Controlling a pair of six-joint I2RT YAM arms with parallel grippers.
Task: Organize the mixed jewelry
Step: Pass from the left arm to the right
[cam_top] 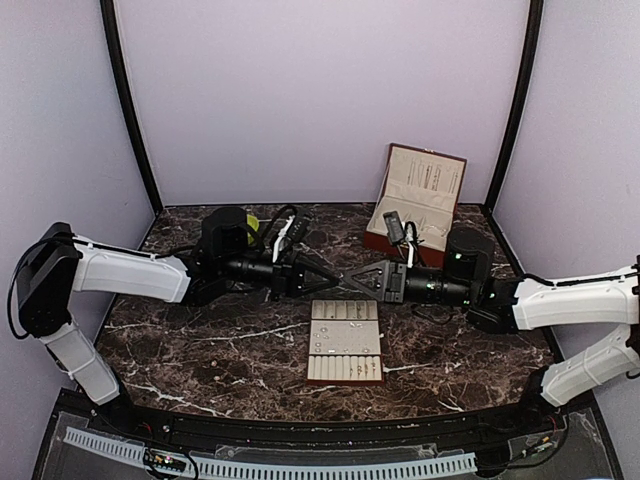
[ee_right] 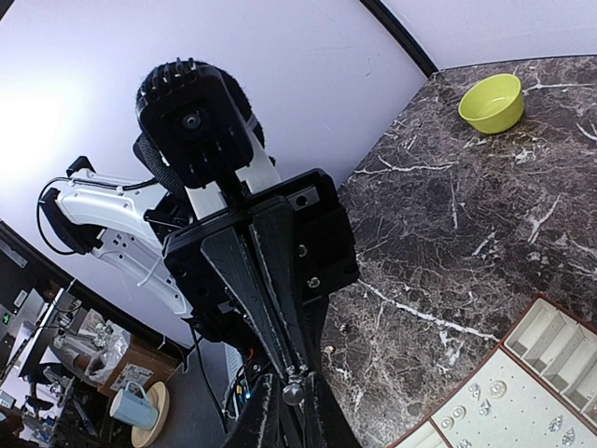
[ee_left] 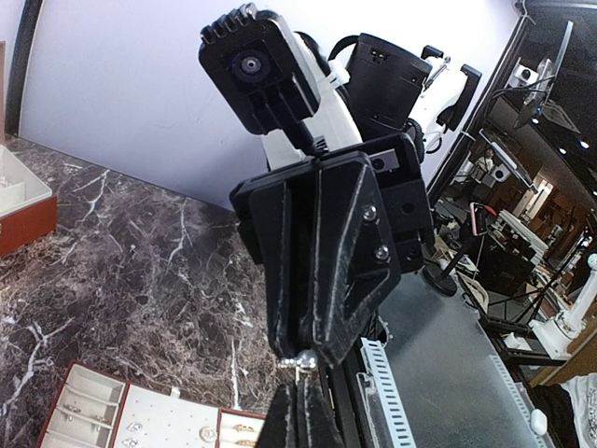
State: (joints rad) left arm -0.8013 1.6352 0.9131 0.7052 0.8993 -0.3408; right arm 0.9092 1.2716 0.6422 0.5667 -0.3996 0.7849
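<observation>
1. A white slotted strip [cam_top: 300, 466] runs along the front of the table [cam_top: 200, 350]. The tabletop is a dark marble pattern with white veins.
2. The tray [cam_top: 352, 350] lies flat at the middle of the table, the thing nearest the front. It is beige with a brown edge and has slotted rows at its near and far ends.
3. Small silvery jewelry [cam_top: 322, 347] sits on the tray's flat middle panel. The left wrist view shows more pieces in a side compartment.
4. Above the tray's far edge the two claws meet tip to tip in the air.
5. The left claw [cam_top: 333, 278] is closed, pinching a tiny silvery piece [ee_left: 303, 357] at its tip.
6. The right claw [cam_top: 350, 278] has its jaws a narrow slit apart at that same piece. I cannot tell whether they grip it.
7. A lime-green bowl [cam_top: 252, 222] stands on the table behind the left arm [cam_top: 130, 272], well apart from the tray.
8. At the far right stands an open box [cam_top: 420, 205], brown outside and cream inside. Its lid is raised, and thin strands show on the lid's lining.
9. Lilac walls [cam_top: 320, 90] close in the table, with black posts [cam_top: 128, 110] at the corners.
10. Past the table, the right wrist view shows a blue mug [ee_right: 129, 406] on a round wooden stand.
</observation>
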